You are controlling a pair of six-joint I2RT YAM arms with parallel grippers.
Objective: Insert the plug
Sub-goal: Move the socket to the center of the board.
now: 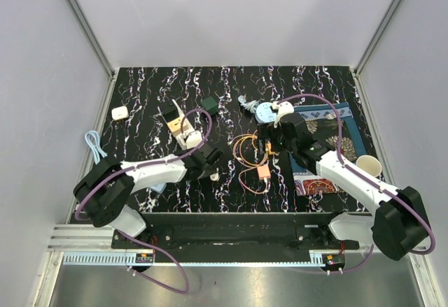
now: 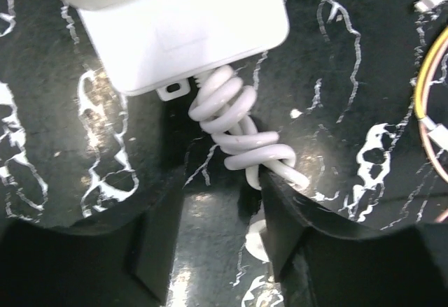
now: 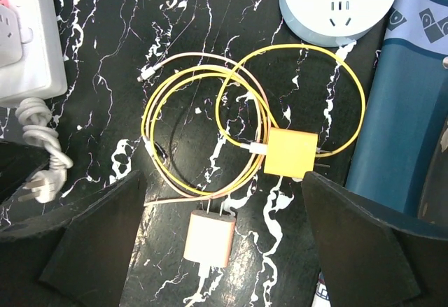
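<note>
White coiled cord of white power strip straddled by left hand, 2 fingers apart, likely to free its white plug; right hand spread wide over orange square charger.

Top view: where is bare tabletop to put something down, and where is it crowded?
Free: the far strip of the table behind the power strip and round socket; also between the small white object and the power strip. Crowded: the centre, with coiled cables and orange charger.
</note>
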